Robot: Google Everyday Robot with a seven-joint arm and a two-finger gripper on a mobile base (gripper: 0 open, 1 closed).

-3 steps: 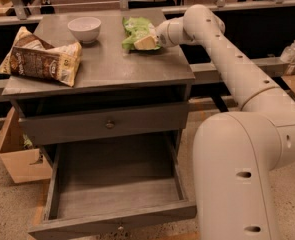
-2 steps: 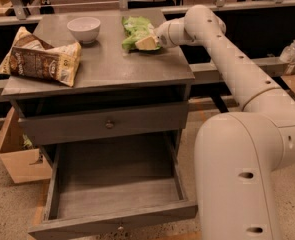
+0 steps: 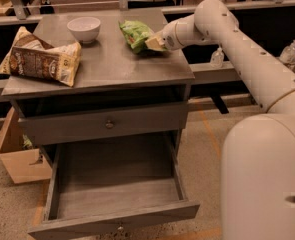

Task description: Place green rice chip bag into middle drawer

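Observation:
The green rice chip bag (image 3: 136, 34) lies on the grey cabinet's top (image 3: 102, 69), near its back right corner. My gripper (image 3: 155, 43) is at the bag's right end and touches it; the arm reaches in from the right. The middle drawer (image 3: 114, 196) stands pulled open below, at the front of the cabinet. Its plank floor is bare, and a small round knob (image 3: 120, 228) shows on its front.
A tan-and-brown chip bag (image 3: 42, 59) lies at the top's left side, with a white bowl (image 3: 83, 28) behind it. A closed drawer front with a brass knob (image 3: 109, 125) sits above the open drawer. A cardboard box (image 3: 19, 164) stands on the floor at left. My own body (image 3: 267, 179) fills the right foreground.

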